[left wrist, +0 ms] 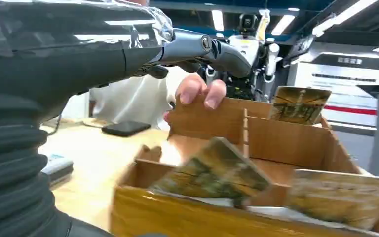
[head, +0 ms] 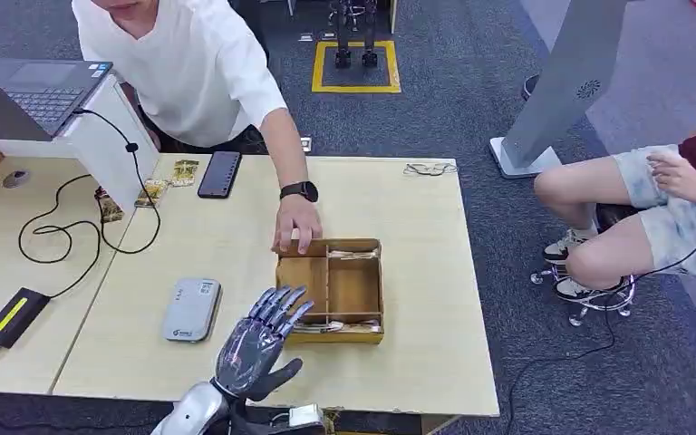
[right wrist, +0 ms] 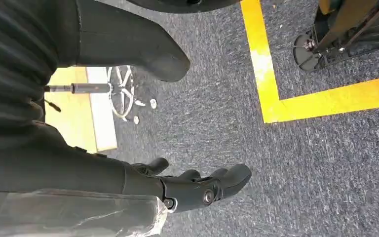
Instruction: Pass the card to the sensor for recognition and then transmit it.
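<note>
The left hand (head: 258, 340), fingers spread and empty, hovers at lower centre beside the box (head: 331, 290); no card (left wrist: 212, 173) picked yet.

1. Brown cardboard box (head: 330, 288), holding yellow-green patterned cards (left wrist: 212, 173).
2. Grey sensor (head: 191, 309) on pale wood table (head: 417, 272).
3. Silver-grey left hand (head: 258, 340).
4. Dark grey carpet (right wrist: 301, 163), yellow line (right wrist: 266, 74).

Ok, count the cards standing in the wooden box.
3 show in the left wrist view: one card leaning at the box's near wall, one beside it at the near corner, one at the far wall. More may be hidden.
</note>
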You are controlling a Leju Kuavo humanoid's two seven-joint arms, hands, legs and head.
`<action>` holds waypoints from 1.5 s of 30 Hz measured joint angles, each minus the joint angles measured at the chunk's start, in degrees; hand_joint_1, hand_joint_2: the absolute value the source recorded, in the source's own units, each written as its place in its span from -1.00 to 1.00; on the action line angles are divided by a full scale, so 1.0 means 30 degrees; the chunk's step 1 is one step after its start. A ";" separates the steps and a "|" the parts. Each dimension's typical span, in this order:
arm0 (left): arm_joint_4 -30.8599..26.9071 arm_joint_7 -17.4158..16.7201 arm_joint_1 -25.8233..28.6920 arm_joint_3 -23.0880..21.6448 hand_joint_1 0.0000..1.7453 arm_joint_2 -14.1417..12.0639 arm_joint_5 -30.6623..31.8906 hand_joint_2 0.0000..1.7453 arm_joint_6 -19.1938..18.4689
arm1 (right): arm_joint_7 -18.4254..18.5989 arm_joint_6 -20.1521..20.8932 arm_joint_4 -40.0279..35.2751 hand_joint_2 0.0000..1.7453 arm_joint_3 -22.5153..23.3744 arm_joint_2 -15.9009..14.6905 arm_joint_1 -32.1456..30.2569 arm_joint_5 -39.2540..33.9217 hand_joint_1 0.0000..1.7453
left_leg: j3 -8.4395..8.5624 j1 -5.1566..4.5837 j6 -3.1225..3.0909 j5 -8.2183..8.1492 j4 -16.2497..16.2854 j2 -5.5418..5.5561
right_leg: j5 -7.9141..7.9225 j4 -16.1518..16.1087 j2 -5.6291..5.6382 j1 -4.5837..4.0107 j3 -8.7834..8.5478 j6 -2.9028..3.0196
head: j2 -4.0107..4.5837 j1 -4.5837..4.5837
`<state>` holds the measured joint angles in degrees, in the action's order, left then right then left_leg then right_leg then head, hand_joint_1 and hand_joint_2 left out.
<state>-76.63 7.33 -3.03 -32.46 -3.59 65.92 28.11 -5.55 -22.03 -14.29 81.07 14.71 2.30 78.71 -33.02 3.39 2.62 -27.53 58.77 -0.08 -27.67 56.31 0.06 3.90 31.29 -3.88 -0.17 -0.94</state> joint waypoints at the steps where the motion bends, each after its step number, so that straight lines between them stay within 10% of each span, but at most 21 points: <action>1: -0.0007 0.0396 0.0003 -0.0072 -1.00 -0.0093 -0.0354 1.00 -0.0159 | -0.0015 0.0000 0.0007 1.00 -0.0007 -0.0007 0.0001 0.0029 -1.00 | 0.0000 0.0000 0.0000 0.0000 0.0000 0.0000 | 0.0000 0.0000 0.0000 0.0000 -0.0001 0.0000 | 0.0000 0.0000; 13: -0.0051 0.1827 0.0056 -0.0678 -1.00 -0.0815 -0.0916 1.00 -0.1129 | -0.0116 0.0029 0.0029 1.00 -0.0357 -0.0066 0.0002 0.0167 -1.00 | 0.0001 0.0000 0.0000 0.0000 0.0000 0.0000 | 0.0000 0.0000 0.0000 0.0000 0.0003 0.0000 | 0.0000 0.0007; 21: -0.0036 -0.0803 -0.0324 -0.1136 -1.00 -0.0823 0.1873 1.00 -0.0794 | 0.0007 0.0051 0.0073 1.00 -0.0415 -0.0087 0.0009 0.0371 -1.00 | 0.0002 0.0000 0.0000 0.0000 0.0000 -0.0002 | 0.0001 -0.0001 0.0002 0.0000 0.0007 0.0000 | 0.0000 0.0007; 45: 0.0488 -0.2989 -0.1380 -0.1166 -1.00 0.0620 0.3105 1.00 -0.0736 | 0.0146 0.0015 0.0087 1.00 -0.0437 -0.0087 0.0042 0.0393 -1.00 | -0.0003 0.0000 0.0000 0.0000 0.0001 -0.0002 | 0.0001 -0.0001 0.0003 0.0000 0.0012 0.0000 | 0.0000 0.0000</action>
<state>-75.17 -1.64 -7.17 -35.95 -1.73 75.23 25.90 -5.11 -21.99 -14.03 79.76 14.45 2.43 79.89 -33.03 3.39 2.62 -27.53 58.78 -0.09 -27.67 56.30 0.07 3.90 31.32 -3.88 -0.17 -0.94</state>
